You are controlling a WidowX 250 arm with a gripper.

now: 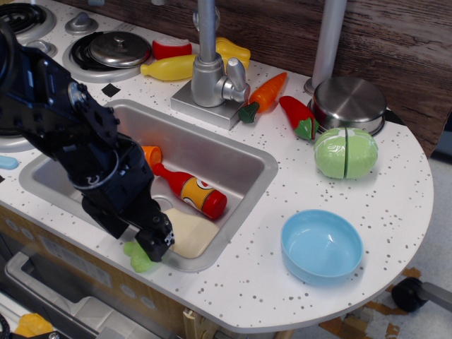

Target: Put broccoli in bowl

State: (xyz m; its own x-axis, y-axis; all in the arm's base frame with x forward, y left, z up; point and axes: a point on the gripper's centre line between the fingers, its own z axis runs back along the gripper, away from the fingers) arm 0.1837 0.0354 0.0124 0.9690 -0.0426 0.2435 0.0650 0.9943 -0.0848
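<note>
The light-green broccoli lies on the counter's front rim of the sink, mostly hidden under my gripper. My black gripper has come down on top of it, with the fingertips against the floret head; the jaws have not closed on it. The light blue bowl stands empty on the counter to the right, well apart from the gripper.
The steel sink holds a red ketchup bottle, a cream-coloured piece and an orange item. A split cabbage, steel pot, red pepper, carrot and faucet stand behind. The counter edge lies just in front of the broccoli.
</note>
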